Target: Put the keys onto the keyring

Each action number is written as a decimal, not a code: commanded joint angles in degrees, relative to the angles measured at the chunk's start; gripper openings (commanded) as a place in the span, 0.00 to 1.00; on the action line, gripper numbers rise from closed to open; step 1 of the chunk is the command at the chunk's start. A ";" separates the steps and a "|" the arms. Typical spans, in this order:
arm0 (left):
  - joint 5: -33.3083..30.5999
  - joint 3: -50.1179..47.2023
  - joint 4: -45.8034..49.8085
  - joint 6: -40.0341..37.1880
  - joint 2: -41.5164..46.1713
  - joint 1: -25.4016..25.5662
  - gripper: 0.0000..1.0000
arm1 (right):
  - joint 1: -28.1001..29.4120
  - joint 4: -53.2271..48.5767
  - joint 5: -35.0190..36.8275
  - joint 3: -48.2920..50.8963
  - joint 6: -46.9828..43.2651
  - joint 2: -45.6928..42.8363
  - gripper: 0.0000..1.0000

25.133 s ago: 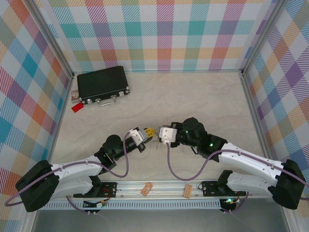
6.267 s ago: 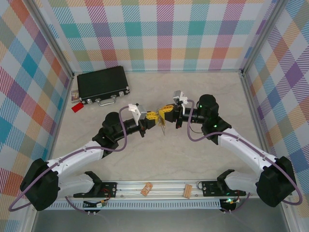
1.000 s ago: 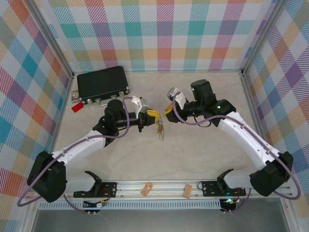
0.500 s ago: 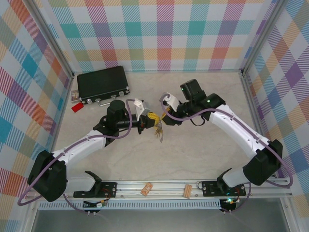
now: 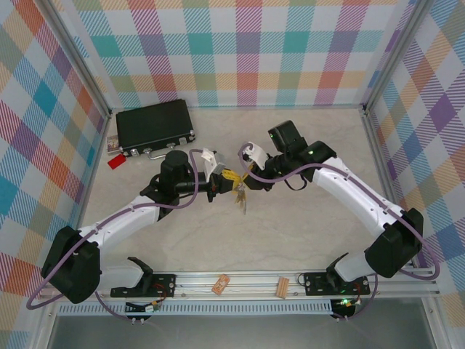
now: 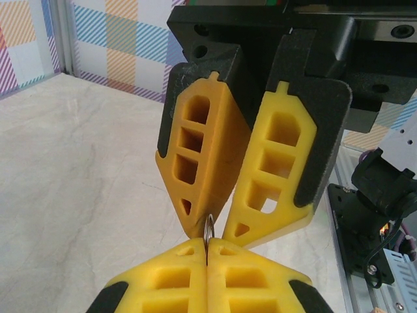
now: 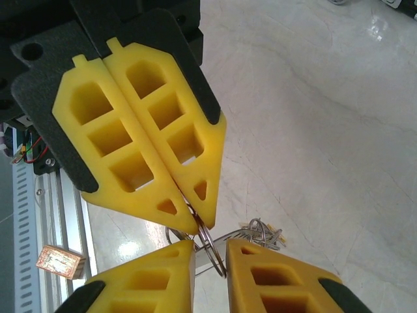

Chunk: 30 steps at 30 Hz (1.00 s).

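My left gripper (image 5: 227, 179) holds the keyring (image 6: 208, 229) above the table's middle, its fingertips (image 6: 195, 251) shut on the thin silver loop. From that loop hang the keys (image 5: 240, 198); in the right wrist view they are a small bunch of rings and pale yellow heads (image 7: 264, 231) over the tabletop. My right gripper (image 5: 251, 177) meets the left one tip to tip. Its jaws stand slightly apart around the keyring (image 7: 207, 236). The loop lies against one fingertip (image 7: 186, 251) and is clear of the other.
A black case (image 5: 154, 127) with a silver handle lies at the back left, a small red tag (image 5: 115, 162) beside it. Two tan wooden clips (image 5: 221, 284) (image 5: 282, 287) rest on the front rail. Checked walls enclose the table on three sides.
My right gripper has swung left to meet the left gripper's tips, and its jaws have narrowed around the loop. The left gripper has moved a little, still shut on the keyring.
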<state>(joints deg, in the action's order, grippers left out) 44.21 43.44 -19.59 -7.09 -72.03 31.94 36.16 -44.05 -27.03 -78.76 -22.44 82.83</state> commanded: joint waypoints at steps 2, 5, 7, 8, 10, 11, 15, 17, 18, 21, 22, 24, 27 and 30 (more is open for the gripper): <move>2.09 2.09 -1.93 0.06 0.05 -0.15 0.00 | 0.49 -0.10 -1.93 -0.96 -1.61 0.93 0.16; 2.22 2.26 -1.85 0.07 -0.05 -0.04 0.00 | 0.66 0.04 -2.13 -0.96 -1.65 1.14 0.14; 2.29 2.19 -1.83 0.15 -0.04 -0.04 0.00 | 0.81 -0.01 -2.73 -0.90 -1.93 1.25 0.09; 2.29 2.24 -1.83 0.14 -0.15 -0.01 0.00 | 0.91 0.06 -2.90 -0.81 -2.08 1.28 0.08; 2.20 2.20 -1.85 0.15 -0.26 0.05 0.00 | 1.04 -0.02 -3.16 -0.73 -2.17 1.30 0.02; 2.12 2.21 -1.86 0.15 -0.25 0.05 0.00 | 1.04 0.08 -3.28 -0.72 -2.17 1.28 0.00; 1.93 2.15 -1.92 0.15 -0.22 0.05 0.00 | 1.02 0.45 -3.88 -0.24 -2.17 0.69 0.00; 1.55 2.10 -1.92 0.15 -0.21 0.05 0.00 | 1.06 1.20 -3.61 0.26 -2.02 0.17 0.00; 1.45 2.08 -1.89 0.15 -0.16 0.05 0.00 | 1.02 1.71 -3.31 0.76 -1.91 -0.26 0.00; 0.35 1.82 -2.07 0.41 0.28 0.05 0.01 | 1.02 3.53 -2.43 2.19 -1.82 -1.71 0.00; -0.24 1.62 -2.22 0.57 0.46 0.05 0.11 | 1.06 4.11 -2.25 2.65 -1.82 -2.23 0.00; -1.66 1.02 -3.19 1.71 1.33 -0.06 0.16 | 1.02 6.03 -1.47 3.79 -1.48 -3.44 0.00; -3.18 -0.42 -6.29 3.81 3.04 -0.19 0.24 | 0.88 9.32 -0.36 5.70 -1.04 -5.38 0.00; -4.41 -2.54 -9.71 5.75 5.22 -0.47 0.25 | 0.61 13.74 -0.56 8.20 -0.19 -7.75 0.00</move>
<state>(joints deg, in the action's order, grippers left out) 41.30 42.50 -23.11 -3.86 -70.06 31.94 36.62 -36.51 -26.68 -72.10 -23.18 78.19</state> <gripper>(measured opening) 0.249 0.048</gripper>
